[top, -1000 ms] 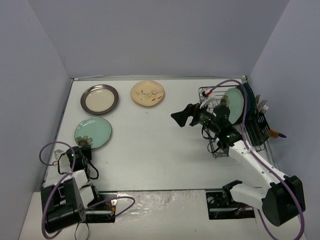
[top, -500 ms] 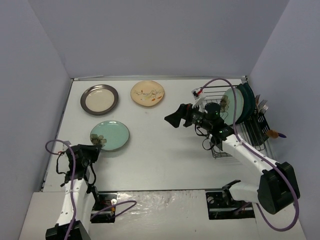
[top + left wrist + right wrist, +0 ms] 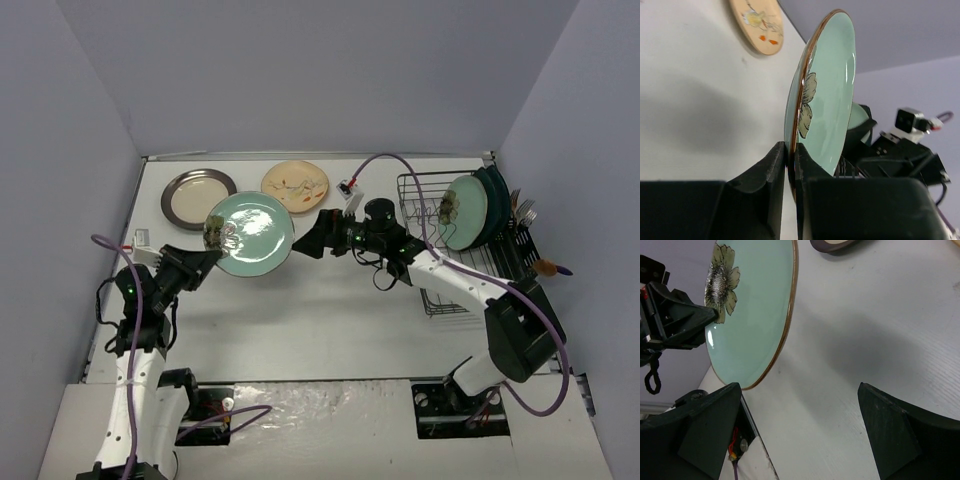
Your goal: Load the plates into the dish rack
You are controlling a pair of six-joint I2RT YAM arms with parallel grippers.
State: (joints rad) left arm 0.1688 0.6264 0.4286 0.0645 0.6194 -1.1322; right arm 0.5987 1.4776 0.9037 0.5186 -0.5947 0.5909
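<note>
Pale grey walls (image 3: 320,80) box in a white counter (image 3: 330,300), and we see both arms reaching toward its middle. Our left tool (image 3: 208,247) is closed tight on the near rim of a mint-green plate (image 3: 250,233), pinching it just by the painted flower. The left wrist view shows the two fingers (image 3: 775,165) pressed against either side of the brown edge. That plate is lifted clear of the counter and tilted up, with its face turned toward the right arm. Our right tool (image 3: 312,238) has its fingers spread as wide as they go and grips nothing. It sits near the plate's right rim without touching it.

At the back of the counter lie the grey-rimmed plate (image 3: 199,198) and the cream floral plate (image 3: 295,186), both flat. The dish rack (image 3: 420,185) stands on the right. A second mint plate (image 3: 465,212) stands on edge between its tines, with the teal plates (image 3: 497,200) behind it and the cutlery holder (image 3: 515,250) alongside.
</note>
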